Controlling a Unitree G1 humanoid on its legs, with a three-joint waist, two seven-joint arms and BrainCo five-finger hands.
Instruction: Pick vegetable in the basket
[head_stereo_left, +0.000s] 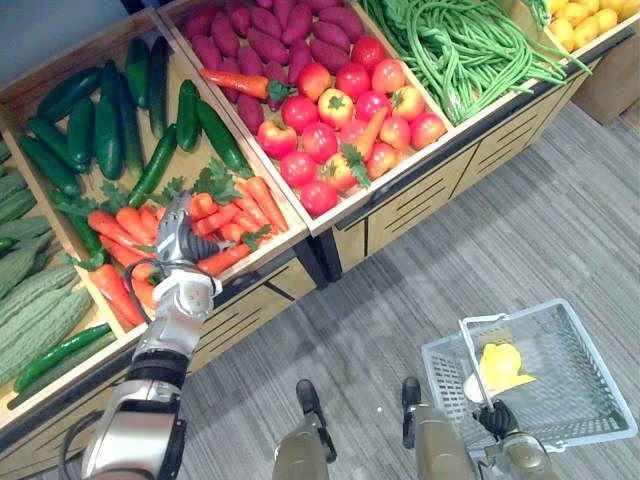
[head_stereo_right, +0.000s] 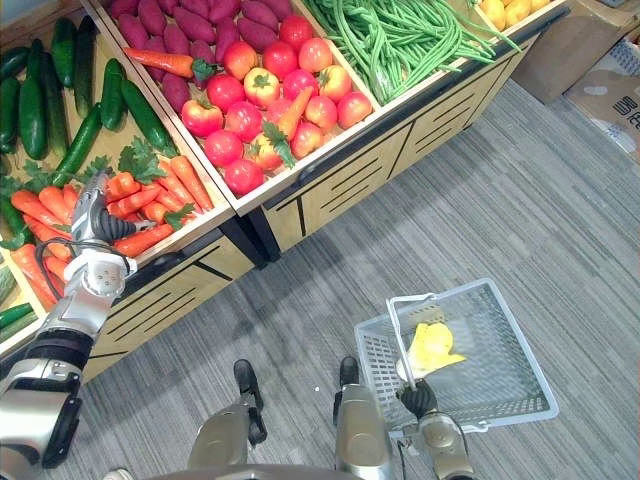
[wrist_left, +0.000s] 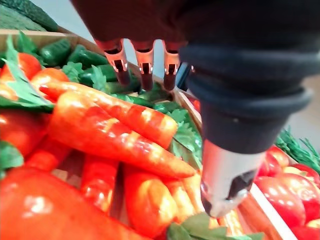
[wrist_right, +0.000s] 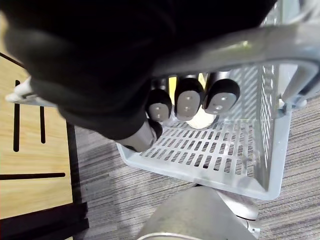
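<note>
My left hand (head_stereo_left: 176, 236) hovers over a pile of orange carrots (head_stereo_left: 228, 222) in the front bin of the wooden stand. Its fingers (wrist_left: 145, 64) are stretched straight above a long carrot (wrist_left: 110, 135), and the thumb (wrist_left: 224, 181) stands apart from them. The hand is open and holds nothing. Low on my right, my right hand (head_stereo_right: 418, 398) is curled round the grey handle (wrist_right: 240, 47) of a grey plastic basket (head_stereo_left: 452, 372), which hangs above the floor. A yellow vegetable (head_stereo_left: 500, 364) lies in the basket.
The stand also holds cucumbers (head_stereo_left: 110, 120), sweet potatoes (head_stereo_left: 270, 35), tomatoes (head_stereo_left: 340, 115), green beans (head_stereo_left: 470, 45), bitter gourds (head_stereo_left: 35, 300) and yellow fruit (head_stereo_left: 580, 20). A cardboard box (head_stereo_right: 600, 70) sits at the far right. Grey carpet runs along the stand's front.
</note>
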